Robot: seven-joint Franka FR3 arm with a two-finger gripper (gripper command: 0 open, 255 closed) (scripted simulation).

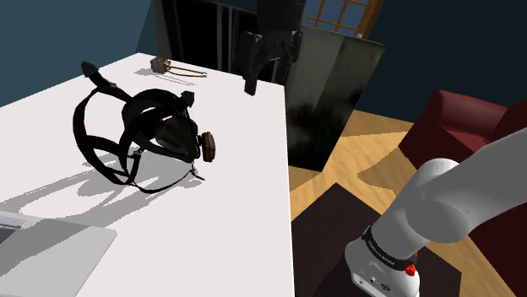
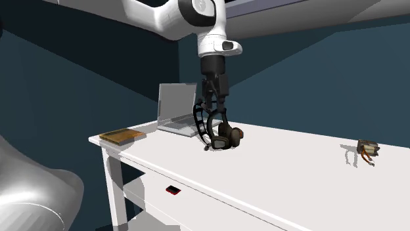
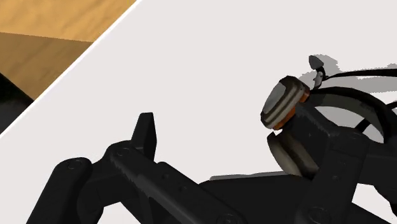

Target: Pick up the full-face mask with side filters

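One black strapped full-face mask with side filters (image 2: 227, 136) lies unlifted, frame centre; above, we see the black gripper (image 2: 213, 110), jaws spread, empty; grasping remains.

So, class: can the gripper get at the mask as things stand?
Probably yes: the gripper hangs beside the mask, and nothing on the table stands between them.

White table (image 1: 241, 177) holding a black strapped full-face mask (image 1: 160, 131), open grey laptop (image 2: 176, 113), flat brown board (image 2: 122, 136), small brown object (image 2: 366, 149).
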